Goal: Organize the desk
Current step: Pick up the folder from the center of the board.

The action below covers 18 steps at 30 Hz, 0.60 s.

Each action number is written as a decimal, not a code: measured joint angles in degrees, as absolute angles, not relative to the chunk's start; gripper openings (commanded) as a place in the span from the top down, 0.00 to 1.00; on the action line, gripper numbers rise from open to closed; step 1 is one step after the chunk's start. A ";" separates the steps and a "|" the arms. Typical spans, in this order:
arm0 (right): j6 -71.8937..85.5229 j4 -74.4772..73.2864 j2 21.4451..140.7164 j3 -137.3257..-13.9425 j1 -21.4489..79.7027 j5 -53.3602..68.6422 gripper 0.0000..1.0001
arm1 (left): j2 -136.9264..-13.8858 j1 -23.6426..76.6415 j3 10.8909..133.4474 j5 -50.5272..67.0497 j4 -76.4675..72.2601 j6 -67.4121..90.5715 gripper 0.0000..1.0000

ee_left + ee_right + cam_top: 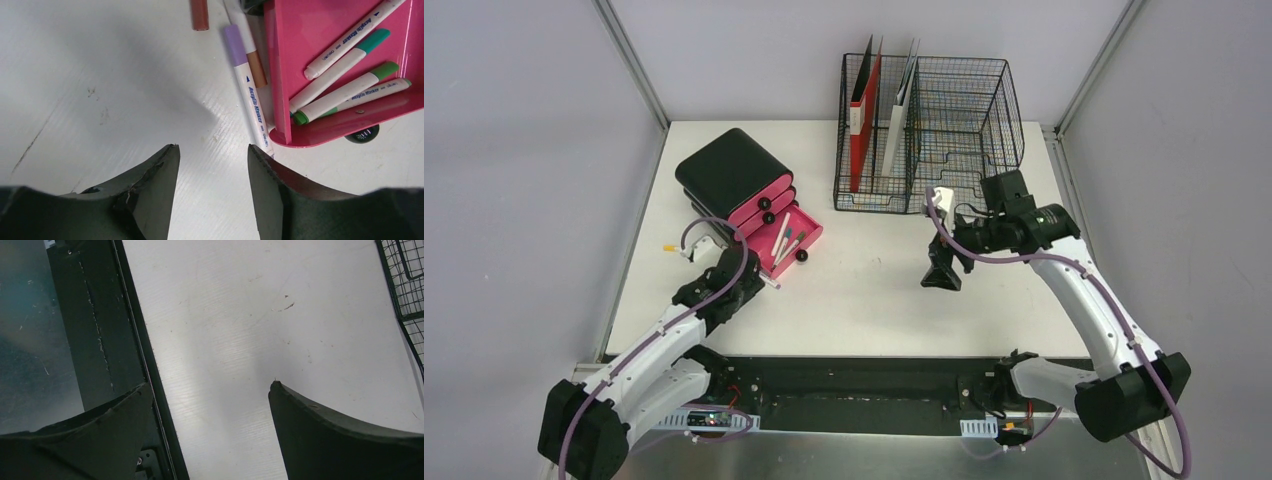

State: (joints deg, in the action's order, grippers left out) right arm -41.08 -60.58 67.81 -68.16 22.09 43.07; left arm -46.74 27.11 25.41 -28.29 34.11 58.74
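Note:
The white desk (874,290) carries a black cabinet (729,170) with pink drawers. Its bottom drawer (792,243) is pulled out and holds several markers (345,90). A purple-capped marker (248,95) lies on the desk along the drawer's left wall, with a brown-capped marker (256,67) beside it and a brown one (199,12) farther off. My left gripper (212,156) hovers open just short of the purple-capped marker, nothing between its fingers. My right gripper (942,277) hangs open over bare desk (240,340) right of centre, holding nothing.
A black wire-mesh rack (944,130) with a red folder (864,115) and a pale folder (900,110) stands at the back. A small yellow-tipped marker (670,247) lies near the desk's left edge. The black front rail (125,340) shows beside the right fingers.

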 measured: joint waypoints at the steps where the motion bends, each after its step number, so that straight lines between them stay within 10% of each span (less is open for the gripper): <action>1: -41.17 -60.16 67.02 -67.42 21.61 43.29 0.11 | -47.48 26.09 25.67 -27.55 34.04 58.59 0.49; 18: -42.15 -58.59 66.70 -65.01 21.45 43.53 0.09 | -56.80 19.05 26.55 -18.65 26.46 55.66 0.60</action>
State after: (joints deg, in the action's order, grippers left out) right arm -42.15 -58.59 66.70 -65.01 21.45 43.53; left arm -56.80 19.05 26.55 -18.65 26.46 55.66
